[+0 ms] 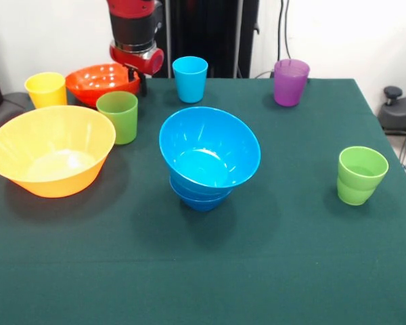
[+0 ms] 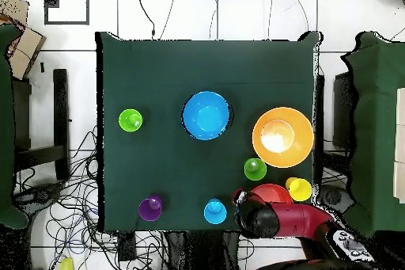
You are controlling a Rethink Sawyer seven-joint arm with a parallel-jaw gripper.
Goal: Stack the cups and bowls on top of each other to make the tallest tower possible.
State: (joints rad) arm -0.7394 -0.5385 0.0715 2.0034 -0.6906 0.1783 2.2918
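Observation:
Three blue bowls are nested in one pile (image 1: 208, 154) at the table's middle, the top one tilted; the pile also shows in the overhead view (image 2: 207, 115). The big yellow-orange bowl (image 1: 51, 150) stands alone at the left. The orange-red bowl (image 1: 98, 81) stands behind it, with the yellow cup (image 1: 46, 89) at its left and a green cup (image 1: 118, 116) in front. The light blue cup (image 1: 190, 78), the purple cup (image 1: 290, 82) and a second green cup (image 1: 361, 175) stand apart. My gripper (image 1: 142, 81) hangs at the orange-red bowl's right rim and holds nothing that I can see.
The green table (image 1: 291, 271) has open cloth at the front and right. In the overhead view the arm (image 2: 273, 218) comes in at the bottom edge beside the orange-red bowl (image 2: 273, 194). Cables lie on the floor round the table.

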